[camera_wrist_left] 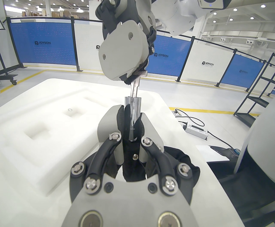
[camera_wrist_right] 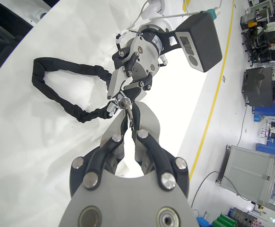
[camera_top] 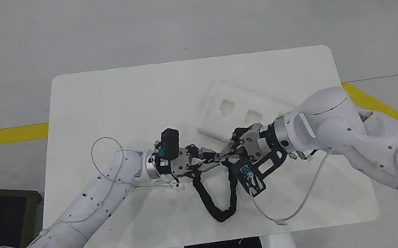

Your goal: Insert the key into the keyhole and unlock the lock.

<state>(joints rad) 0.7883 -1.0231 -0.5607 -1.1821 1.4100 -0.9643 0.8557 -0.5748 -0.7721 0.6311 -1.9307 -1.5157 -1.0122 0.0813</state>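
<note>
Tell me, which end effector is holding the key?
The right end effector pinches the key between its fingers. The left end effector grips the chrome lock cylinder instead.

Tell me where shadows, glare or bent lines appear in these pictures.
Left wrist view: bright reflections streak the shiny chrome lock cylinder. Right wrist view: the yellow floor line bows, and soft shadows lie on the white table beside the black fabric-sleeved chain.
</note>
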